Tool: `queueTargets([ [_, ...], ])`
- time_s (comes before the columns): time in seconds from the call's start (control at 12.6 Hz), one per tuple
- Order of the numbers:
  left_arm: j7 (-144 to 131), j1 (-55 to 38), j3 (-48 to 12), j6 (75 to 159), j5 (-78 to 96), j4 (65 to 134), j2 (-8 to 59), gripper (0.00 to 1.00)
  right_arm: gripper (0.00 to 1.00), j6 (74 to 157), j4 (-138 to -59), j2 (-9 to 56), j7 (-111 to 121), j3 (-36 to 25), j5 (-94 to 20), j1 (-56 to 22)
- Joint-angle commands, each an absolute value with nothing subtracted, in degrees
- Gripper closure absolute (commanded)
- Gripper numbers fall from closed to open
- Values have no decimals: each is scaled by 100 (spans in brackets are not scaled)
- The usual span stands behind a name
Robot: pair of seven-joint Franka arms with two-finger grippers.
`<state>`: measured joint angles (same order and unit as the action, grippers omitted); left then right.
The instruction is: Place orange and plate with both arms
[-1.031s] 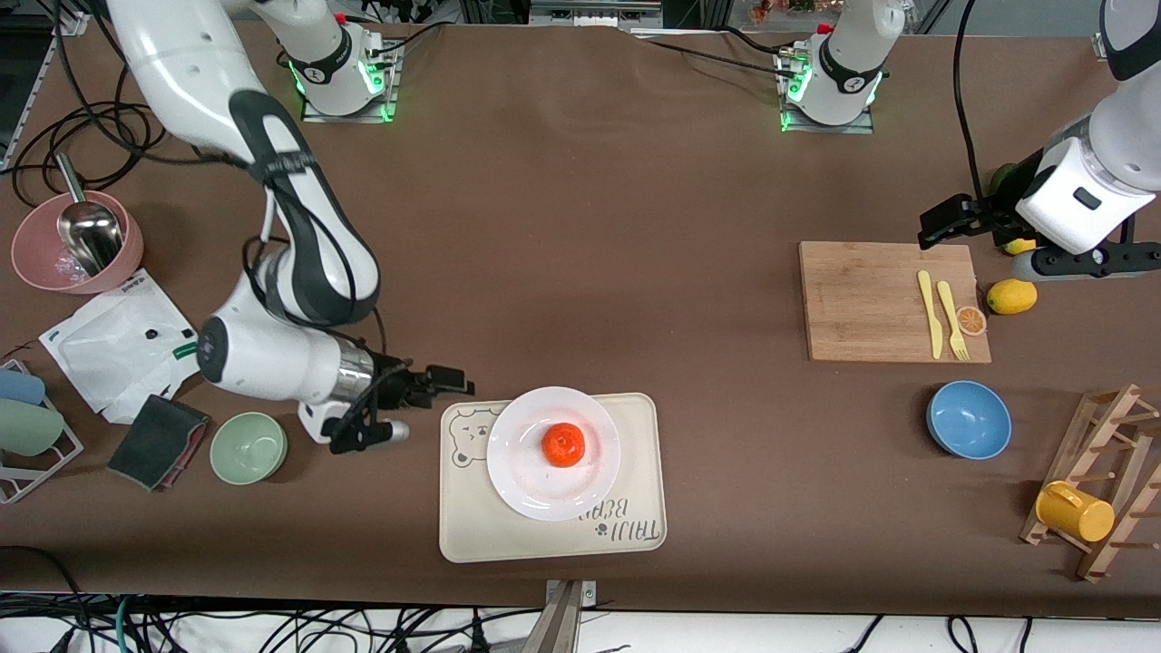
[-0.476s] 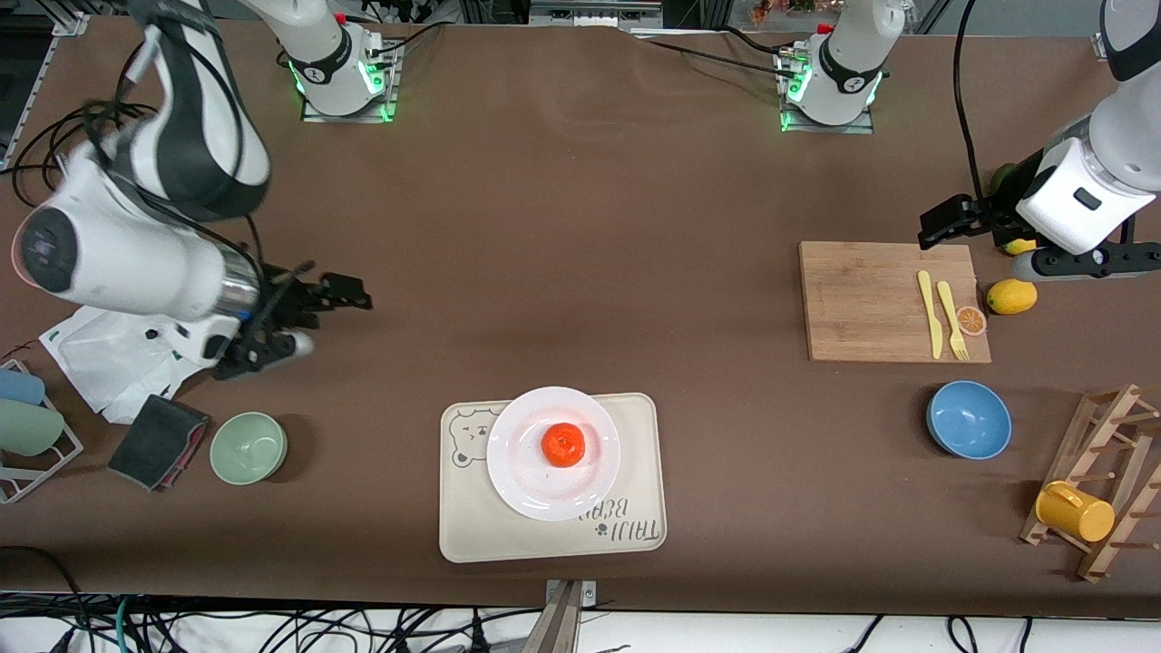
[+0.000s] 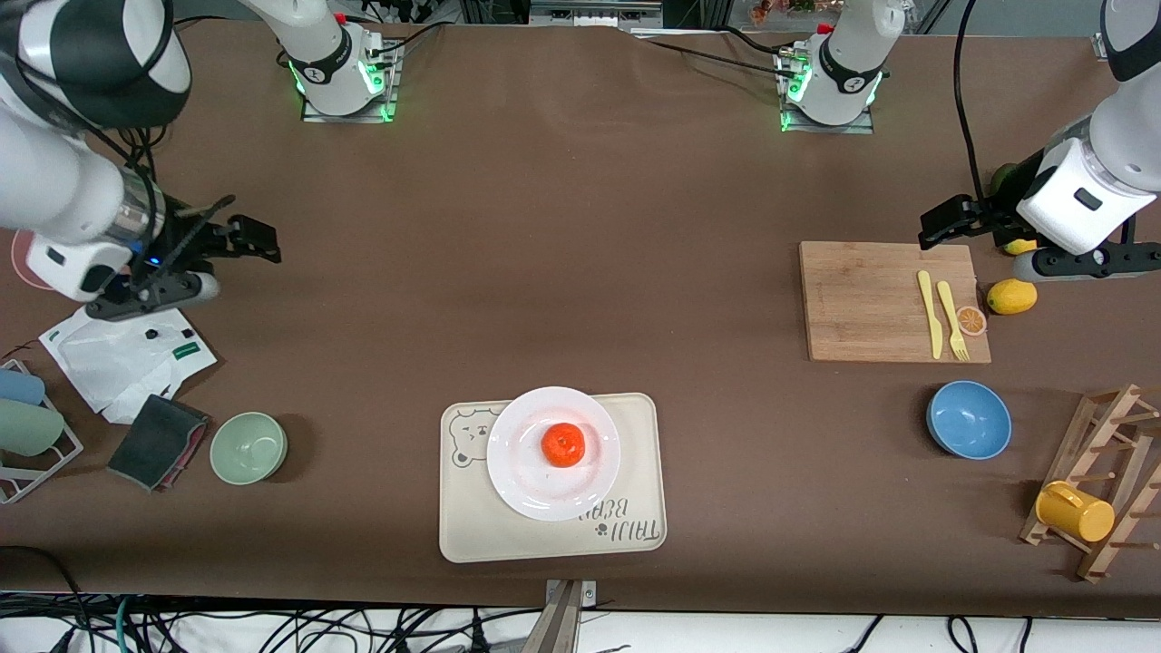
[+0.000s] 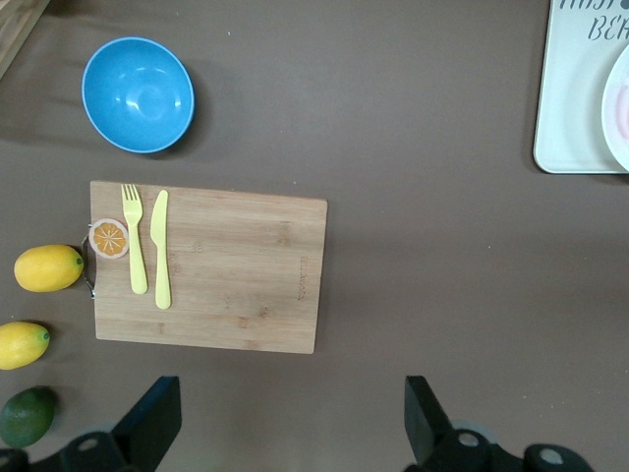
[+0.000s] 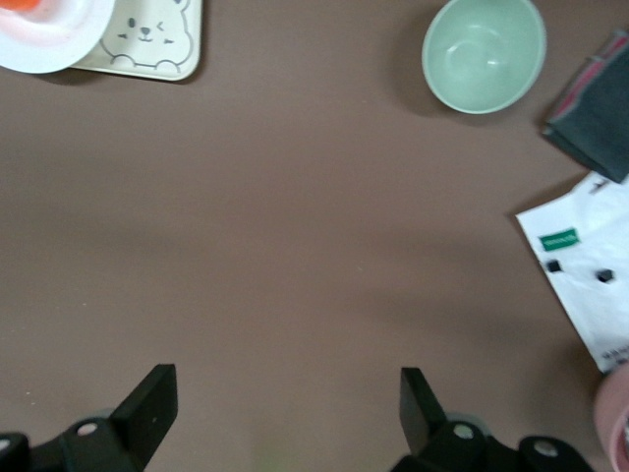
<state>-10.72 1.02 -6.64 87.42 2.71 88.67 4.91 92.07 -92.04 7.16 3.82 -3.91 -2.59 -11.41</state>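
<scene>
The orange [image 3: 563, 444] sits in the middle of the white plate [image 3: 526, 485]. The plate rests on a cream bear-printed tray [image 3: 553, 537] near the table's front edge. My right gripper [image 3: 249, 240] hangs open and empty over bare table toward the right arm's end, well away from the tray. The right wrist view shows its gripper [image 5: 285, 408] over brown cloth, with the plate [image 5: 54, 44] and a sliver of the orange [image 5: 20, 4] at the picture's edge. My left gripper [image 3: 943, 225] waits open and empty above the table beside the cutting board's far edge, also seen as the gripper [image 4: 292, 418].
A wooden cutting board [image 3: 862, 304] carries a yellow knife, a fork and an orange slice, with lemons [image 3: 1011, 297] beside it. A blue bowl [image 3: 969, 419] and a mug rack [image 3: 1097, 490] stand nearer the camera. A green bowl [image 3: 248, 447], a dark cloth and a white bag [image 3: 118, 349] lie at the right arm's end.
My right gripper has drawn back from beside the tray toward the right arm's end of the table and risen. The left arm, orange and plate have not moved.
</scene>
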Motion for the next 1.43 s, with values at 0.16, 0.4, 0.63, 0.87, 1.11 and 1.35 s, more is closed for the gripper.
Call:
queueTargets([
  [0.16,-1090,88,-633,8745,360,8886,457,0,0,8526,-8711,536,70,-263,35,-1160],
  [0.4,-1090,88,-642,8745,360,8886,457,0,0,8517,-8587,580,97,-272,35,-1151],
  [0.63,-1090,97,-633,8745,360,8886,457,0,0,8551,-8587,580,97,-290,44,-1151],
  [0.87,-1090,97,-642,8745,360,8886,457,0,0,8482,-8490,563,114,-308,262,-1134],
  [1.11,-1090,88,-633,8745,360,8886,457,0,0,8481,-8473,571,114,-325,264,-1116],
  [1.35,-1090,97,-633,8745,360,8886,457,0,0,8473,-8481,563,114,-299,272,-1134],
])
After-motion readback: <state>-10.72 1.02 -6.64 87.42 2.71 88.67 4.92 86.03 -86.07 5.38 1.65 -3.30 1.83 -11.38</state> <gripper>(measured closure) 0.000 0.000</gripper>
